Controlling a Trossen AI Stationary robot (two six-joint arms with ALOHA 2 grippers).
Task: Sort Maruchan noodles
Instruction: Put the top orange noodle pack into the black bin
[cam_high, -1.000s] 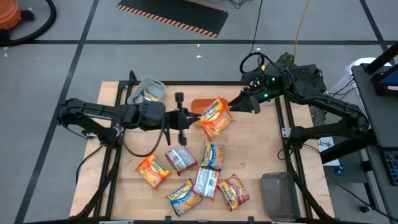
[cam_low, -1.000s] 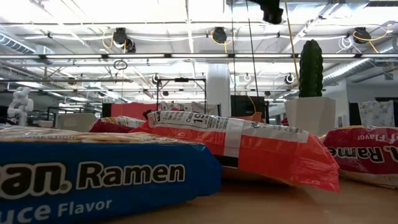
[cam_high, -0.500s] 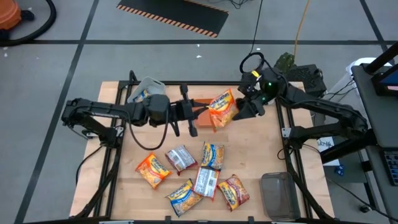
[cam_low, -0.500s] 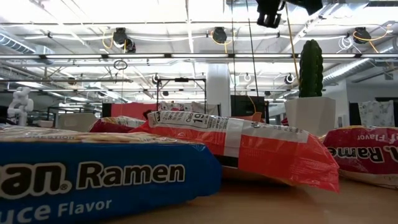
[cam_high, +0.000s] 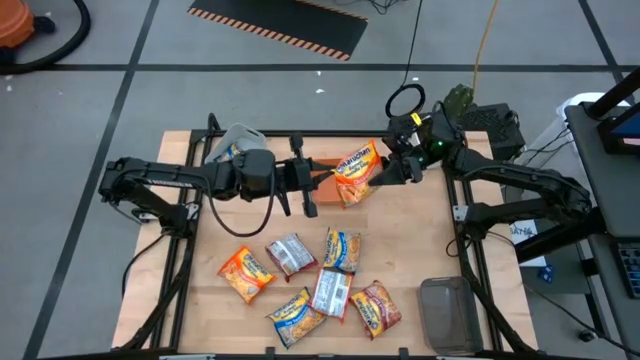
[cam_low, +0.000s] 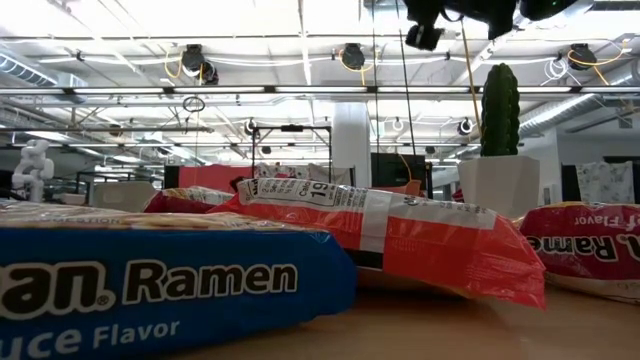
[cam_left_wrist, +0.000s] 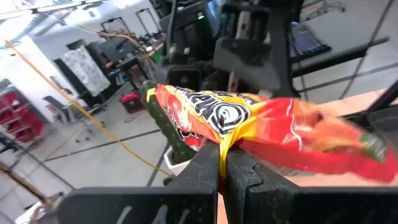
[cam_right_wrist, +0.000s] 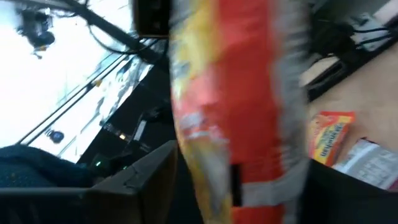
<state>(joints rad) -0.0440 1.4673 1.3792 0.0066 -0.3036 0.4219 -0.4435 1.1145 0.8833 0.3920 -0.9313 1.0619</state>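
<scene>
Orange-yellow ramen packet (cam_high: 357, 172) hangs in the air above the far middle of the wooden table (cam_high: 420, 235), pinched at one edge by the left gripper (cam_high: 326, 176). Left wrist view shows the left gripper's fingers (cam_left_wrist: 205, 168) pressed tight together on the packet's crimped edge, packet (cam_left_wrist: 261, 127) spread out beyond them. Right gripper (cam_high: 384, 172) sits at the packet's other side, just beside or touching it; its fingers stand apart around that end, but I cannot tell if they actually clamp it. Right wrist view is filled by the same packet (cam_right_wrist: 236, 112), upright and blurred.

Under the held packet, an orange bin (cam_high: 322, 170) lies at the far edge of the table, mostly hidden by the gripper and packet. A grey bin (cam_high: 235, 145) sits at the far left corner with one yellow-blue packet (cam_high: 237, 154) inside. A clear bin (cam_high: 447, 312) stands at the near right corner.

Six more packets lie loose on the near half of the table: an orange one (cam_high: 245, 273) to the left, a silver-red one (cam_high: 290, 255) beside it, a yellow-blue one (cam_high: 341, 249) in the middle, a red-white one (cam_high: 331, 291) below it, another yellow-blue one (cam_high: 295, 315) near the front edge, and a red one (cam_high: 375, 307) to the right.

Low view shows a blue packet (cam_low: 170, 285) close up, an orange packet (cam_low: 400, 240) behind it, and a red one (cam_low: 585, 250) at the right.
</scene>
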